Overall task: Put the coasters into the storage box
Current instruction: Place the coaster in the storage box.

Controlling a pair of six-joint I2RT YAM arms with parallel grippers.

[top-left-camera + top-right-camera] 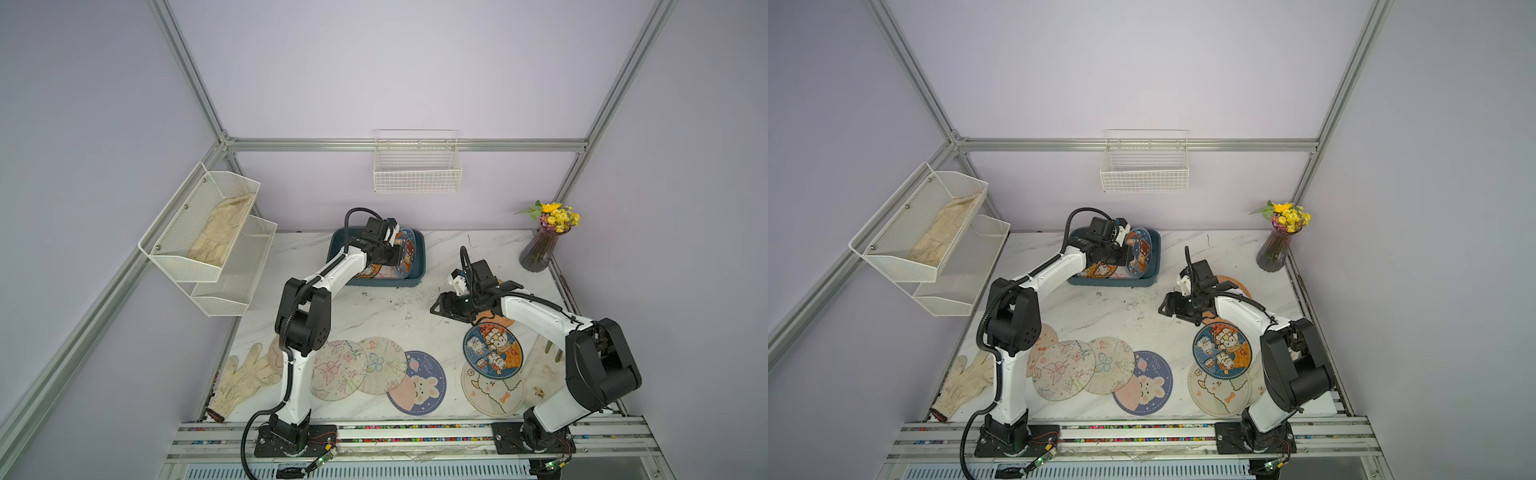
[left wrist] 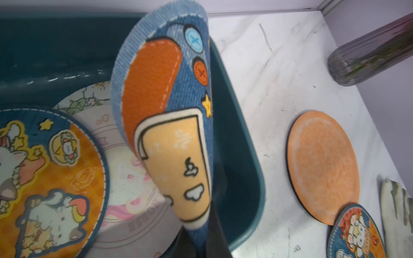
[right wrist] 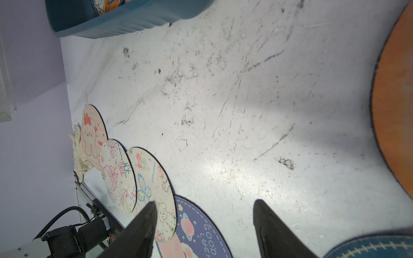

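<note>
Left arm [image 1: 332, 272], holding a coaster [image 2: 165, 89], blocks storage box [image 1: 395, 284]; glove [image 1: 544, 368] seemingly beneath right arm [image 1: 536, 316].

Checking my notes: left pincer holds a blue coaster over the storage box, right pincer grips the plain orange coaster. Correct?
No: the right wrist view shows the right pincer open and empty, the plain orange coaster lying beside it. The left pincer does hold the blue coaster over the storage box.
</note>
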